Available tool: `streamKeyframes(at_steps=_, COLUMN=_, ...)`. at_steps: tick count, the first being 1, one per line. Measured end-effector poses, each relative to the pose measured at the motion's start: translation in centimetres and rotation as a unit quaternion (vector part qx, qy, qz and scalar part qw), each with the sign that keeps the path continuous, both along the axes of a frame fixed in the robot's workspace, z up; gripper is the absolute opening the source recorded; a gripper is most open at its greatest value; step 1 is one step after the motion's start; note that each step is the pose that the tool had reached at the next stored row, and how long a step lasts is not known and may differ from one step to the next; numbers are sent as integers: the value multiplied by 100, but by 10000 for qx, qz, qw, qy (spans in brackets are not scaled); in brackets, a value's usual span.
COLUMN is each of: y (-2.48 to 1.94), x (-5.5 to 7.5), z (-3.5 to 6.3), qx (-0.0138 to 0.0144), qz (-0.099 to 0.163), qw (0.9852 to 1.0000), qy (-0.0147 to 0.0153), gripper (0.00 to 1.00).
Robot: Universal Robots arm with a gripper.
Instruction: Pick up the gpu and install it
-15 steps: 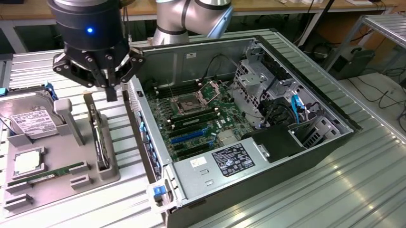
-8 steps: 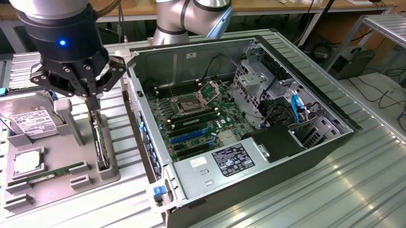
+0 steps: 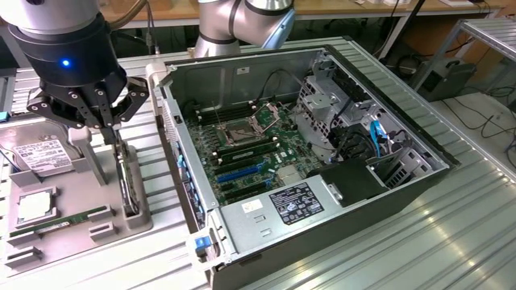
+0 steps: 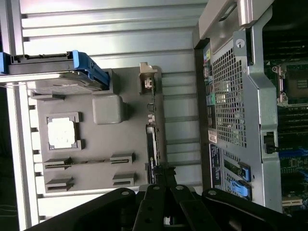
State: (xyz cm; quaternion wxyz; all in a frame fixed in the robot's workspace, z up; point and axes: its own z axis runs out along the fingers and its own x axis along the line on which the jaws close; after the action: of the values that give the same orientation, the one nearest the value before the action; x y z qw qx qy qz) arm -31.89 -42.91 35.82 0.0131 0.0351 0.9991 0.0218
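Observation:
The gpu (image 3: pixel 127 181) is a thin black card standing on edge in a slot of the grey tray (image 3: pixel 121 228). In the wrist view the gpu (image 4: pixel 151 139) appears as a narrow dark strip. My gripper (image 3: pixel 109 128) hangs right over its upper end, with the fingers pinched together on the card's top edge. In the wrist view the gripper (image 4: pixel 164 170) has its tips meeting at the card. The card still sits in its tray slot. The open computer case (image 3: pixel 187 99) lies on the exterior view's right, its motherboard (image 3: pixel 250 151) and blue slots (image 3: pixel 240 173) exposed.
On the tray lie a silver hard drive (image 3: pixel 40 154), a processor chip (image 3: pixel 36 205) and a green memory stick (image 3: pixel 60 219). The case's side wall (image 4: pixel 236 110) stands close beside the tray. Cables and drive cages (image 3: pixel 354 130) fill the case's far end. A ribbed metal table (image 3: pixel 403 241) carries everything.

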Motion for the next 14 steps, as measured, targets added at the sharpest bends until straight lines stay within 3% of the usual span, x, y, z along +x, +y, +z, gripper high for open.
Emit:
streamKeyframes(at_steps=12, y=1, x=0, z=0, qx=0, qz=0, qw=10000, qy=0, gripper=11)
streamKeyframes(at_steps=14, y=1, x=0, z=0, qx=0, qz=0, qw=10000, qy=0, gripper=24)
